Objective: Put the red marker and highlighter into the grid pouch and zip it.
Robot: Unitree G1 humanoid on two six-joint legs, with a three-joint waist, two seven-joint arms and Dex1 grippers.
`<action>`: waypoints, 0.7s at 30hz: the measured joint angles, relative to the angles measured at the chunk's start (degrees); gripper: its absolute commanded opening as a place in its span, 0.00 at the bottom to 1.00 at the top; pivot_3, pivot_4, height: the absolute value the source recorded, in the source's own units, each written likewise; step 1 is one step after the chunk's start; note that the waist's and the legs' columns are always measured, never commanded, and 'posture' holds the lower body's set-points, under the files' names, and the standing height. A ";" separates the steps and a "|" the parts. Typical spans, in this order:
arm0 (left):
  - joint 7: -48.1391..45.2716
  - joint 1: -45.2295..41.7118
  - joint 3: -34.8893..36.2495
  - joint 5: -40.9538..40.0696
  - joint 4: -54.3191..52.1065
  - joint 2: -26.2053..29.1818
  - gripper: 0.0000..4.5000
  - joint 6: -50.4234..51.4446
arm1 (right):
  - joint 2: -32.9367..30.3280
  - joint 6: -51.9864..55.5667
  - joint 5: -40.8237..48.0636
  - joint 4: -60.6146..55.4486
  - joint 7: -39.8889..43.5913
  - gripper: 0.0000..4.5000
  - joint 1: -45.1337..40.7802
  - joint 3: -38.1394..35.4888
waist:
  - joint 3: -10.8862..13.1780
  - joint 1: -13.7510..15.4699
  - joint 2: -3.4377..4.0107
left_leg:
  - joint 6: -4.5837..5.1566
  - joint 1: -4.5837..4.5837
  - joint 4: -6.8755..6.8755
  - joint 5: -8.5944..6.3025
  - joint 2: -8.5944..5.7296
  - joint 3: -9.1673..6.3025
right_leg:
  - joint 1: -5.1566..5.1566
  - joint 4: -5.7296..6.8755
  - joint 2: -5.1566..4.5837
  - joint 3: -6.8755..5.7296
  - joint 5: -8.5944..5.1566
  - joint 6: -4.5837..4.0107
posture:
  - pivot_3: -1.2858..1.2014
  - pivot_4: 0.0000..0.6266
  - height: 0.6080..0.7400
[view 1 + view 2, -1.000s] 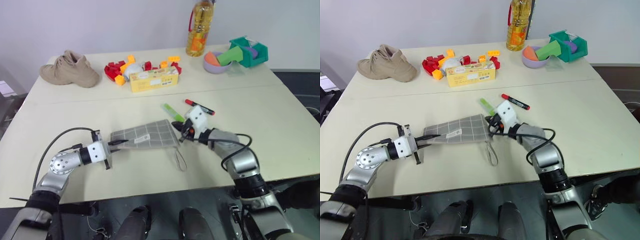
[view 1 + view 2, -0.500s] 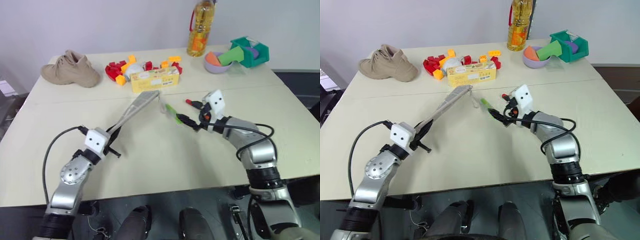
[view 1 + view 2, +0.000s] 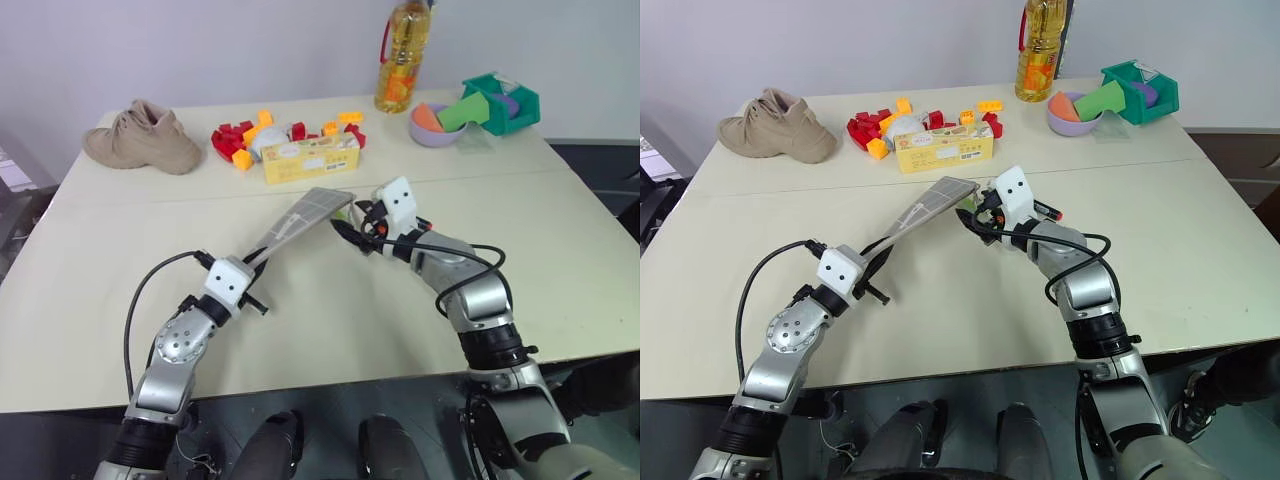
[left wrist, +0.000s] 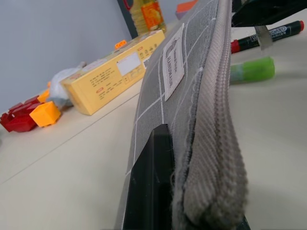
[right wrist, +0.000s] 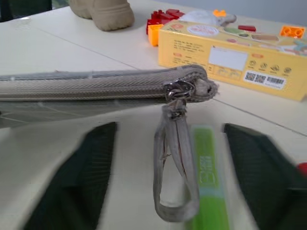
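Observation:
My left gripper (image 3: 251,279) is shut on the near end of the grid pouch (image 3: 300,214). The pouch is lifted off the table and stands on edge, its far end pointing away from me. Its zipper edge (image 5: 96,84) looks closed, and the grey loop (image 5: 175,167) hangs from the puller. My right gripper (image 5: 170,129) is open at that far end, with a finger on each side of the loop and nothing gripped. The light green highlighter (image 5: 206,165) lies on the table just below the loop. Beside it lies the red marker (image 4: 268,36), close by my right hand.
A yellow box (image 3: 308,159) and several toy bricks (image 3: 232,141) sit just beyond the pouch. At the back left there is a tan shoe (image 3: 140,138). An oil bottle (image 3: 399,58), a purple bowl (image 3: 432,124) and a green bin (image 3: 500,100) stand at the back right.
The pouch lay flat a second ago. My left gripper has since lifted it on edge and carried it right. The right gripper let go, swung off, then came back to the pouch's far end.

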 measured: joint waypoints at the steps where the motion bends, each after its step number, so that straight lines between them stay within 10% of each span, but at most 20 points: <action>1: -0.02 0.00 0.00 0.20 0.00 -0.01 0.00 -0.02 | -0.04 0.00 0.08 0.00 0.21 0.33 -0.06 0.00 | 0.00 0.00 0.00 | 0.00 0.00 0.00 0.00 0.00 0.00 | 0.00 0.00 0.00 0.00 0.00 0.00 | 0.52 0.24 1.00; 4: 0.00 0.00 0.00 0.83 0.00 -0.05 0.00 -0.14 | -0.20 0.10 0.14 -0.01 1.03 0.01 -0.07 0.04 | 0.00 0.01 0.00 | 0.00 0.00 0.00 0.00 0.00 0.00 | 0.00 0.00 0.00 0.00 0.00 0.00 | 0.52 0.24 1.00; 21: 3.59 -1.59 -2.30 5.79 -0.84 -4.76 0.00 4.11 | -3.41 4.20 -5.41 -13.43 7.96 0.01 -0.06 16.17 | 0.00 0.13 0.00 | 0.00 -0.02 0.03 0.00 -0.01 -0.01 | 0.00 0.00 0.00 -0.02 0.00 0.00 | 0.52 0.24 1.00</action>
